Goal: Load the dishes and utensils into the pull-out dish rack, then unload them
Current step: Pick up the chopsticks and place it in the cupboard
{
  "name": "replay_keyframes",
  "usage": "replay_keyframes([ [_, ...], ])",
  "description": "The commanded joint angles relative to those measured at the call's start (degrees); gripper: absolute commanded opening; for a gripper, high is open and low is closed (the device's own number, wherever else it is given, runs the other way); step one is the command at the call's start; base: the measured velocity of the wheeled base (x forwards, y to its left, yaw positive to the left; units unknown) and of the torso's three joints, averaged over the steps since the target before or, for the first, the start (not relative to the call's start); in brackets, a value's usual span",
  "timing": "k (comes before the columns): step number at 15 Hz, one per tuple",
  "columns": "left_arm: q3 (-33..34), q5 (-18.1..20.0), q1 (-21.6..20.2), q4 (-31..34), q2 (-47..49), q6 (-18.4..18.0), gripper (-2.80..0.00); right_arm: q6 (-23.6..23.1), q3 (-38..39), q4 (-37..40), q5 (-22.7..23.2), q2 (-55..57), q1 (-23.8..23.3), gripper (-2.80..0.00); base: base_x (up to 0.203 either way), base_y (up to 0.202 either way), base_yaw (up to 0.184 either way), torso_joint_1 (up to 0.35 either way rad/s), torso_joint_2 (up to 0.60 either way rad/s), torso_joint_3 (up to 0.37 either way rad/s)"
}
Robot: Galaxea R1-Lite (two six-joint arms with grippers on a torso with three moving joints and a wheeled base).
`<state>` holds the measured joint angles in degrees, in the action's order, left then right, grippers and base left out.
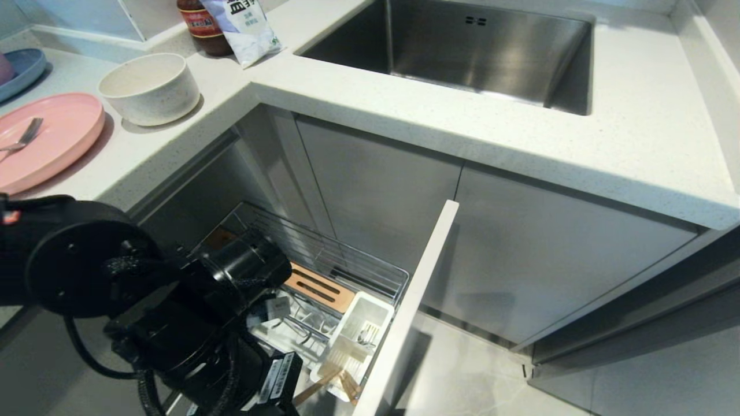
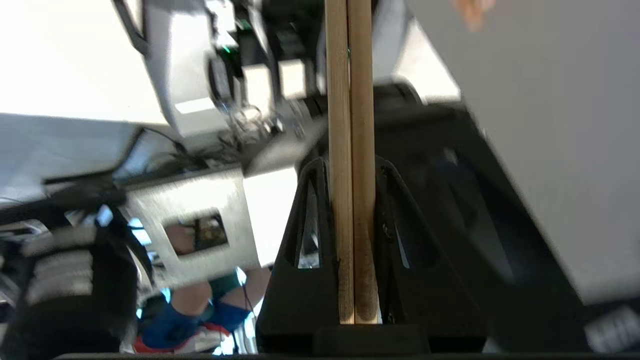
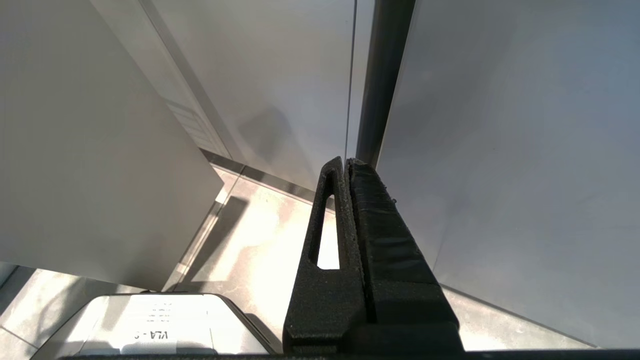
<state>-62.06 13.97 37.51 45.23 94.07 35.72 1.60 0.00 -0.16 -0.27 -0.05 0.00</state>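
Note:
The pull-out dish rack (image 1: 341, 260) stands drawn out below the counter, with its wooden strip (image 1: 318, 286) and white cutlery box (image 1: 358, 329). Silver cutlery (image 1: 366, 334) sits in that box. My left arm (image 1: 173, 300) reaches down over the rack's near end. My left gripper (image 2: 352, 167) is shut on the pair of wooden chopsticks (image 2: 355, 100), whose ends show beside the box (image 1: 338, 384). The pink plate (image 1: 52, 138) with a silver utensil (image 1: 23, 137) on it and the off-white speckled bowl (image 1: 149, 86) rest on the counter. My right gripper (image 3: 346, 162) is shut on nothing, parked near the cabinet fronts.
The rack's tall white front panel (image 1: 410, 306) stands right of the box. A steel sink (image 1: 462, 52) lies at the back. A blue plate (image 1: 23, 66), a sauce jar (image 1: 199, 26) and a white bag (image 1: 245, 29) sit on the counter. A person's legs (image 2: 190, 320) show behind the left gripper.

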Motion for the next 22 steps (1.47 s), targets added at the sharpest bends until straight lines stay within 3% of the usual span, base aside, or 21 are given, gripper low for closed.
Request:
replay_keyframes([
  [1, -0.2, -0.7, -0.8, -1.2, 3.6, 0.2, -2.80, 0.0, 0.1, 0.0, 0.0, -0.1, 0.0, -2.80, 0.000, 0.000, 0.000, 0.000, 0.00, 0.000],
  [9, -4.3, -0.7, -2.2, -6.8, 13.5, -0.6, -2.80, 0.1, 0.1, 0.0, 0.0, -0.1, 0.0, -2.80, 0.000, 0.000, 0.000, 0.000, 0.00, 0.000],
  [14, -4.8, -0.2, -3.8, -8.6, 15.3, -3.0, -2.80, 0.0, 0.1, 0.0, 0.0, -0.1, 0.0, -2.80, 0.000, 0.000, 0.000, 0.000, 0.00, 0.000],
  [22, -4.8, -0.1, -4.3, -10.3, 16.5, -3.2, -2.80, 0.0, 0.1, 0.0, 0.0, -0.1, 0.0, -2.80, 0.000, 0.000, 0.000, 0.000, 0.00, 0.000],
])
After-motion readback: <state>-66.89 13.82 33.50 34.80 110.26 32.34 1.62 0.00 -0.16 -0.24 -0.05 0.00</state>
